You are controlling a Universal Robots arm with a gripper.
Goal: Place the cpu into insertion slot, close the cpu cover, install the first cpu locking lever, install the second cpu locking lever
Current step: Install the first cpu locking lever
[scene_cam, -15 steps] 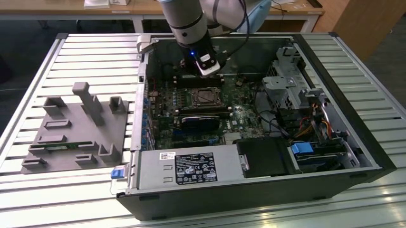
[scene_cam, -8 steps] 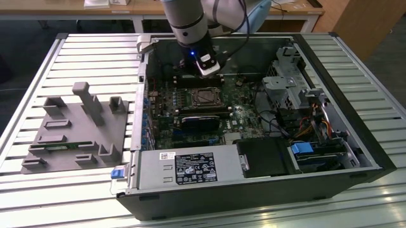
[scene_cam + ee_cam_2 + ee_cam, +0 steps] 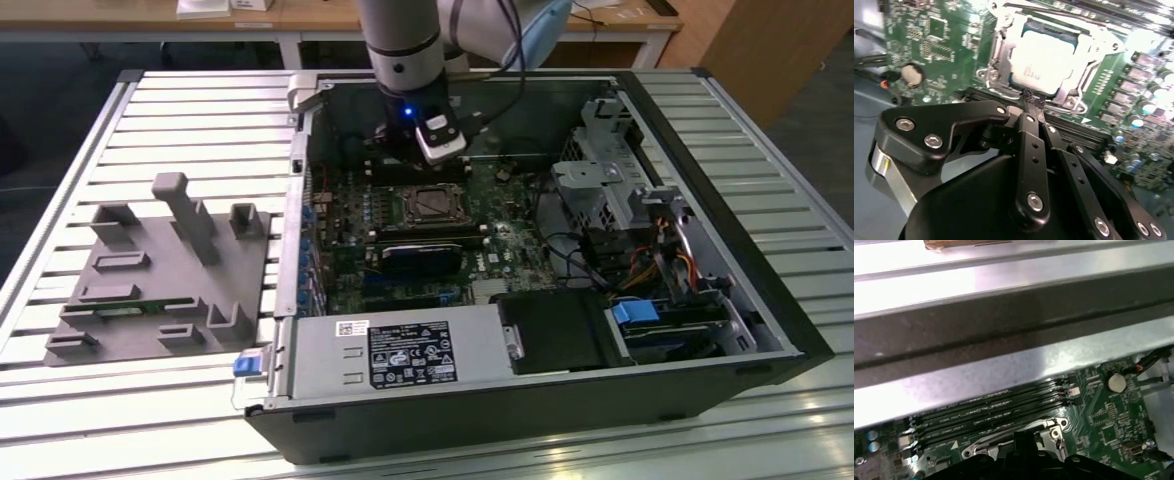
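Observation:
The cpu (image 3: 1046, 60), a silver-grey square, lies in the insertion slot (image 3: 430, 205) on the green motherboard. The silvery cpu cover (image 3: 999, 50) lies flat around it, framing the chip. My gripper (image 3: 1032, 98) hangs just above the socket's edge beside the long black memory slots (image 3: 989, 412). Its black fingertips are pressed together with nothing between them. In the exterior view the gripper (image 3: 430, 158) sits low inside the open computer case, just behind the socket. A thin metal rod (image 3: 1069, 14) runs along the socket's far edge. The first wrist view shows a corner of the socket frame (image 3: 1051, 430).
The case walls (image 3: 300, 200) surround the motherboard. A drive cage (image 3: 607, 190) and cables stand on the exterior view's right, a power supply (image 3: 400, 355) at the front. A grey fixture block (image 3: 160, 270) lies on the slatted table at the exterior view's left.

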